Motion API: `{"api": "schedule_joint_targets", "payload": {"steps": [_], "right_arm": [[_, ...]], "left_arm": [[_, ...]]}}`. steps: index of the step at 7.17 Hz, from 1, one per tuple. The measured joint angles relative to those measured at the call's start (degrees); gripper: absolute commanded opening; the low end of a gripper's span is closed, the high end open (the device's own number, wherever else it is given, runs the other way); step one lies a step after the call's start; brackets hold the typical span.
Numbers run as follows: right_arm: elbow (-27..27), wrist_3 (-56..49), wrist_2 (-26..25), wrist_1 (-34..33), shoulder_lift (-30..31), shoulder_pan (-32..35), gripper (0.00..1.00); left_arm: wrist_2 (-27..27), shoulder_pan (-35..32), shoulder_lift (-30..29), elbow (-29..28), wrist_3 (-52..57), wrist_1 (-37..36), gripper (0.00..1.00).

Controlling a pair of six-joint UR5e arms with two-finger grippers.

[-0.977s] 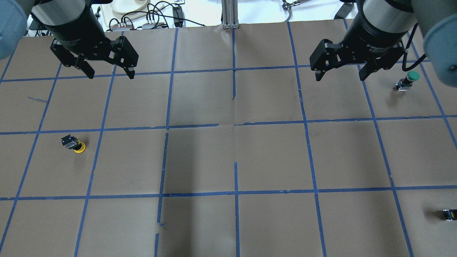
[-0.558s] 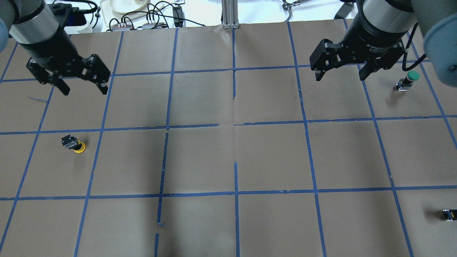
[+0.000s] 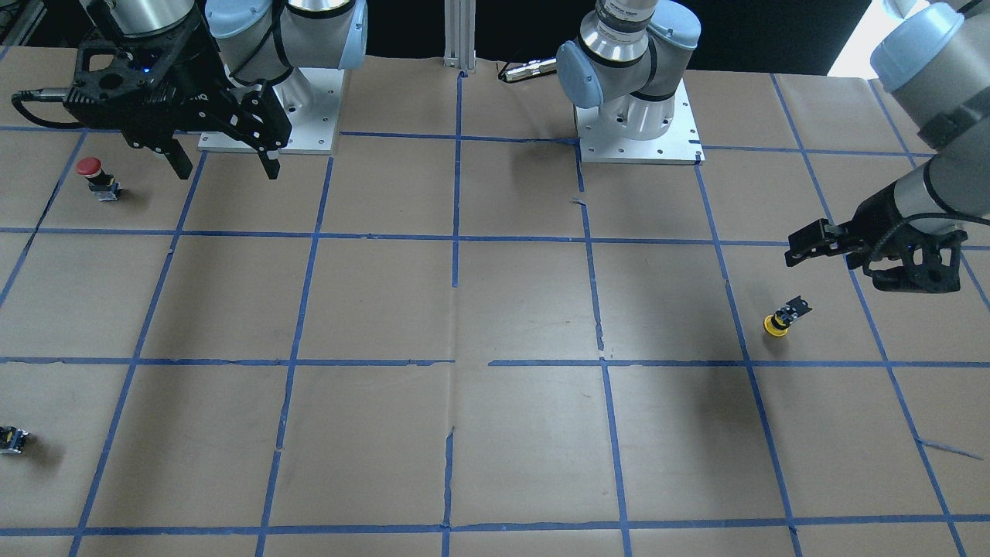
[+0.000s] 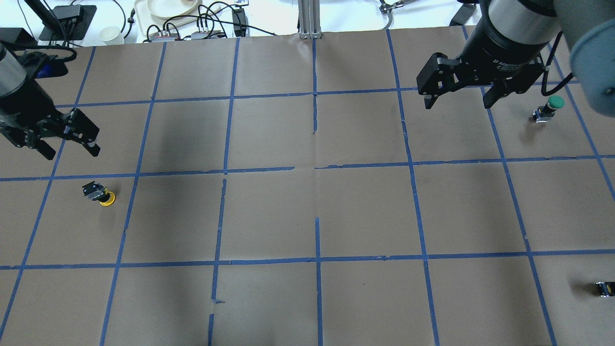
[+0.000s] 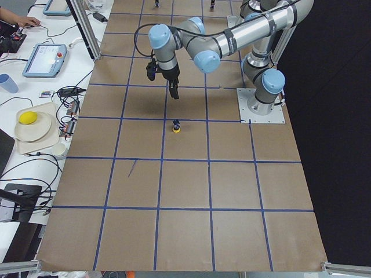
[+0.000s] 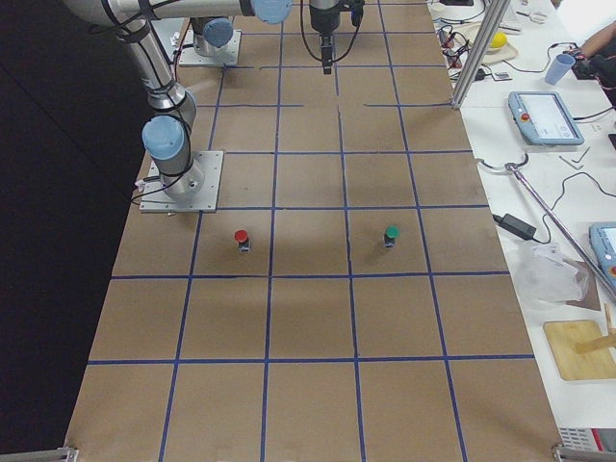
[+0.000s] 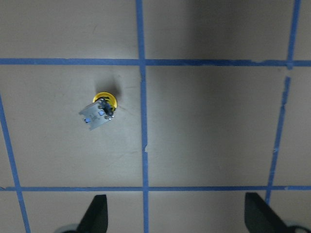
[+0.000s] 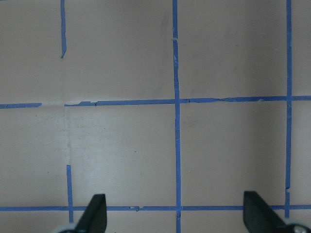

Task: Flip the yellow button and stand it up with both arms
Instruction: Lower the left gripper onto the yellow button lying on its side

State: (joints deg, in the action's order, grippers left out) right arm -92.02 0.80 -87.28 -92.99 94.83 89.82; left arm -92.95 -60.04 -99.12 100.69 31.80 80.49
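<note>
The yellow button sits cap-down on the surface, at five o'clock from the spread left claw. The right claw is likewise spread.

I am looking over a table that is showing brown paper crossed by a grid of blue tape lines. At nine o'clock in the overhead view, the yellow button is showing a yellow cap on a black body. Through the left wrist camera its block is reading grey with small blue spots. At two o'clock a green button is showing a green cap over a dark body, and at four o'clock a small switch piece is reading black. At ten o'clock in the front-facing view, a red button is showing a red cap. The left gripper and right gripper are both showing black. The left arm is showing silver with light blue joint caps.
</note>
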Motion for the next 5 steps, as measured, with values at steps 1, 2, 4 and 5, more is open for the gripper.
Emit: {"api": "schedule_joint_targets", "payload": {"steps": [1, 2, 4, 5], "right_arm": [[0.0, 0.0, 0.0, 0.0, 0.0, 0.0, 1.00], [0.0, 0.0, 0.0, 0.0, 0.0, 0.0, 1.00], [0.0, 0.0, 0.0, 0.0, 0.0, 0.0, 1.00], [0.0, 0.0, 0.0, 0.0, 0.0, 0.0, 1.00]], "left_arm": [[0.0, 0.9, -1.0, 2.9, 2.9, -4.9, 1.00], [0.0, 1.2, -1.4, 5.3, 5.3, -8.9, 1.00], [0.0, 1.4, -2.0, 7.6, 12.3, -13.9, 0.98], [0.1, 1.4, -2.4, 8.0, 16.7, -15.2, 0.99]]}}
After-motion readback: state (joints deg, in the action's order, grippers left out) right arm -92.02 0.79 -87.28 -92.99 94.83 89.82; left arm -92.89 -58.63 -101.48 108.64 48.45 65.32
